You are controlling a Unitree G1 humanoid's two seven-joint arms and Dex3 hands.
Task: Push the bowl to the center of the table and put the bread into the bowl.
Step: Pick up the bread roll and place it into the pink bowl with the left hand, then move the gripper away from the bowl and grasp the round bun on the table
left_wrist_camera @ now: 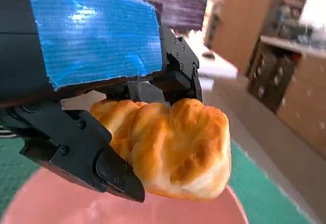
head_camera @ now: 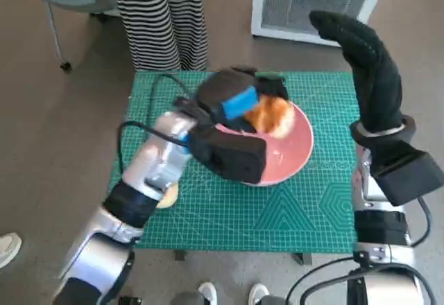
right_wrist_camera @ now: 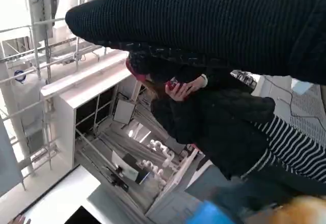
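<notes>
Green cutting mat covers the desk [head_camera: 291, 215], and the pink bowl [head_camera: 295, 156] sits on it close to the middle, a little toward one o'clock of centre, so the push looks done or nearly so. What remains, as I judge it, is the drop: the left robot hand [head_camera: 232, 104] grips the bread [head_camera: 272, 116] from both sides and holds it over the bowl's far side, toward twelve o'clock of the bowl. In the left wrist view the bread [left_wrist_camera: 168, 150] is clamped between black fingers [left_wrist_camera: 109, 170], with the bowl's pink floor [left_wrist_camera: 46, 206] beneath; the bread hangs well clear of that floor. The right robot hand [head_camera: 368, 62], in its knitted glove, stands raised at the desk's three o'clock edge, apart from the bowl, holding nothing; its fingers look bent and together, though how far they are parted is hard to make out. The left forearm covers the bowl's near-left rim. A person in striped trousers [head_camera: 163, 21] stands beyond the desk at eleven o'clock. A small pale round thing at the desk's eight o'clock edge is mostly hidden by the arm.
</notes>
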